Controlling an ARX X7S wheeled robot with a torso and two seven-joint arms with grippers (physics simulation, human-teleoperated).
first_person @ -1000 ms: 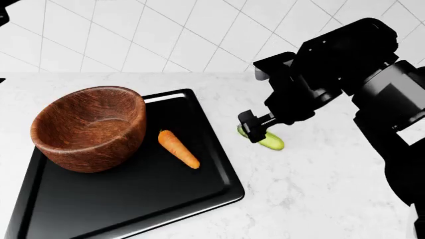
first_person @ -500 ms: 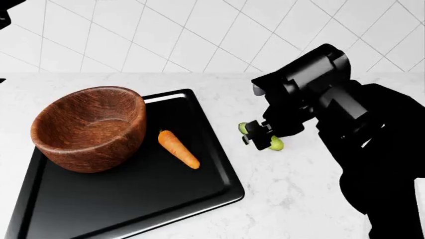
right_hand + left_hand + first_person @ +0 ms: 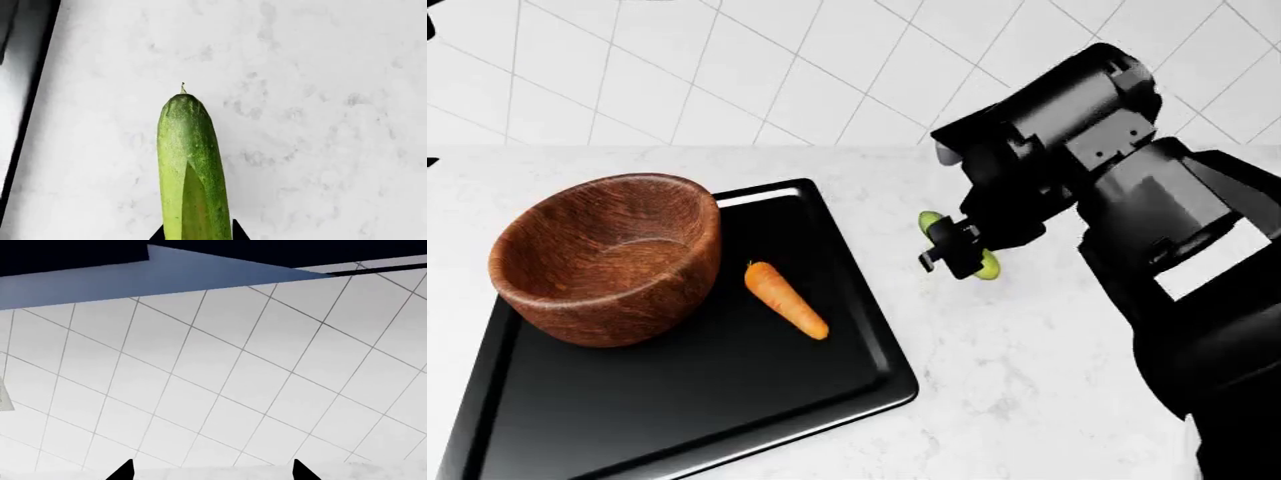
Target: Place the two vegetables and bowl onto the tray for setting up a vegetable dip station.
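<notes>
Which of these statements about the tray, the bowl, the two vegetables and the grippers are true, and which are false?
1. The wooden bowl stands on the black tray. True.
2. The carrot lies inside the bowl. False: it lies on the tray, beside the bowl.
3. The right gripper holds the cucumber. True: it is pinched between the fingers, off the tray, over the white counter.
4. The cucumber is already on the tray. False: it is to the right of the tray, in the gripper.
5. The left gripper holds the carrot. False: its wrist view shows only the two fingertips apart, with tiled wall between them.
</notes>
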